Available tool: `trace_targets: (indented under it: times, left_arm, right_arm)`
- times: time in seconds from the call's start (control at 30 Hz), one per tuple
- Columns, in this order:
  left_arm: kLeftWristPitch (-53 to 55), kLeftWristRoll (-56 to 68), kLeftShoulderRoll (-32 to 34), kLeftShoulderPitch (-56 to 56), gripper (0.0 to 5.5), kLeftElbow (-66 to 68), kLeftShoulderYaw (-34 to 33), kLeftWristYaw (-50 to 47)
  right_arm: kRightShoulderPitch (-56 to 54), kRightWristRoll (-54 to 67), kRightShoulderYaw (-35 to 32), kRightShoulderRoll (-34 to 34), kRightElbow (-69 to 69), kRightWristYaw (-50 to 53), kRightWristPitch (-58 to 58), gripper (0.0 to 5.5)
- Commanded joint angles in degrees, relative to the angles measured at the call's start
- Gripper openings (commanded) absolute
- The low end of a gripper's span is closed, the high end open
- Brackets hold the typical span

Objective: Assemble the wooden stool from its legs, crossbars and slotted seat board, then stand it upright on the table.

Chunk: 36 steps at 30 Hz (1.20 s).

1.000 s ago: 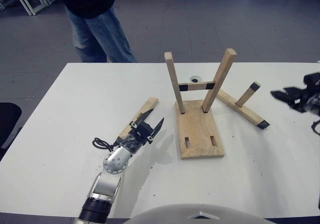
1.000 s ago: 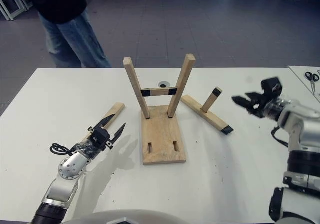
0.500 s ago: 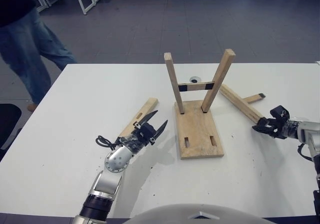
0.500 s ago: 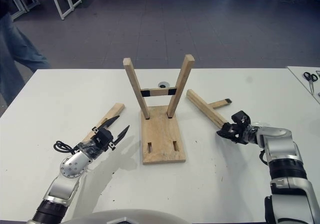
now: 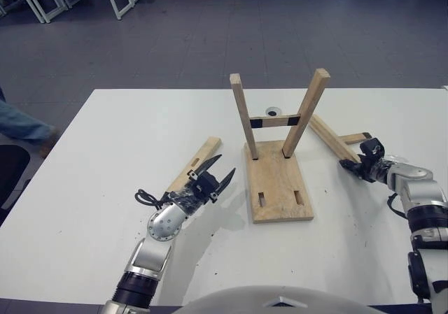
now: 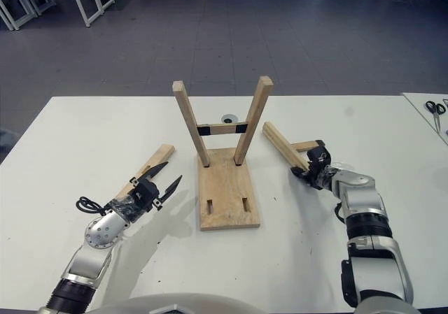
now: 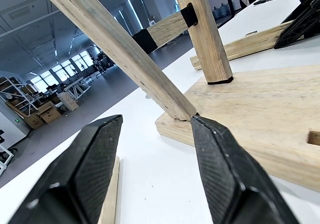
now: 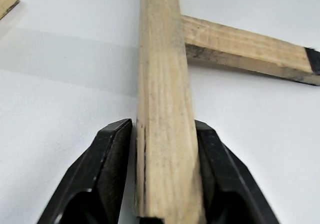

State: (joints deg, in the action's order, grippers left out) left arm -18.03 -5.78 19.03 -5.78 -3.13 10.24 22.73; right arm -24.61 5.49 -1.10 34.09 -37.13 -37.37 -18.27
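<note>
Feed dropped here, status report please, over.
Left gripper open, beside plank. Right gripper shut on loose leg. Seat board holds two legs; near slots vacant, nothing blocking.

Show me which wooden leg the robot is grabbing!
The leg lying flat right of the seat board, a crossbar jutting from it. The right gripper's jaws clamp its near end; the others stand slotted or lie ungripped.

Workshop hall, grey floor (image 5: 210, 41), metal frames (image 5: 115, 6) (boxes (image 7: 42, 115) stacked)
</note>
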Motion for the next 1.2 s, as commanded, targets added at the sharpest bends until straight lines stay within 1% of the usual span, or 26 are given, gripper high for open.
trace_targets:
  times: [0.03,0.13,0.17,0.23,0.33,0.43,0.5,0.6,0.67,0.73,0.77,0.8,0.87,1.0,1.2]
  left_arm:
    - [1.56,2.43,0.49,2.11,2.53,-0.56,-1.95,0.72]
    - [7.53,10.41,-0.95,2.91,2.53,-5.29,-4.09,2.09]
    - [11.14,15.1,-1.66,3.21,2.53,-7.56,-5.7,2.07]
    - [20.0,28.09,-3.12,4.44,2.53,-12.38,-10.51,0.82]
    - [32.08,50.08,-3.15,9.23,2.53,-19.11,-18.1,-3.3]
    - [40.27,69.88,-1.63,16.5,2.53,-24.63,-21.53,-10.64]
    - [43.58,81.68,-0.97,20.87,2.53,-27.44,-21.76,-17.17]
    - [45.29,93.83,-1.31,24.42,2.53,-29.42,-21.09,-25.59]
    - [45.8,97.5,-2.37,25.61,2.53,-29.79,-19.4,-29.95]
    - [47.37,97.88,-2.56,26.05,2.53,-30.49,-16.36,-31.97]
    - [47.89,98.02,-2.78,26.21,2.71,-30.83,-14.97,-32.9]
    - [48.32,98.29,-2.94,26.6,2.76,-30.86,-13.98,-33.68]
    - [48.83,98.42,-3.22,27.73,3.22,-30.5,-12.66,-34.88]
    - [49.24,99.87,-3.95,29.61,3.69,-29.88,-10.99,-36.47]
    - [50.11,100.92,-5.03,32.2,3.69,-28.29,-8.71,-38.72]
  right_arm:
    - [1.71,-1.9,-1.58,-0.7,1.47,5.99,3.11,1.05]
    - [3.15,0.28,-6.16,-1.43,7.94,11.01,5.52,1.02]
    - [3.96,1.51,-8.05,-1.88,11.61,12.42,5.51,1.02]
    - [6.29,3.07,-10.97,-2.88,20.51,14.51,6.88,1.02]
    - [9.37,5.06,-13.65,-4.24,33.5,16.84,6.78,1.02]
    - [9.83,6.83,-15.42,-4.1,44.59,18.09,5.33,1.02]
    - [8.0,9.51,-16.53,-3.43,51.63,18.09,2.77,1.02]
    - [3.51,14.54,-17.12,-1.69,60.07,17.44,-2.13,1.02]
    - [0.63,17.91,-16.79,-0.7,64.53,16.81,-5.59,1.02]
    - [-1.54,21.2,-15.47,-0.35,67.97,16.25,-8.69,1.02]
    - [-2.51,22.95,-14.15,-0.54,69.54,15.84,-10.27,1.02]
    - [-3.02,24.04,-12.83,-0.75,70.77,15.39,-11.19,1.02]
    - [-3.31,25.77,-10.3,-1.21,72.31,14.24,-12.56,1.02]
    - [-2.42,27.16,-6.39,-1.81,72.77,11.71,-13.05,1.02]
    - [0.48,22.93,0.54,-1.55,72.83,7.16,-9.08,1.02]
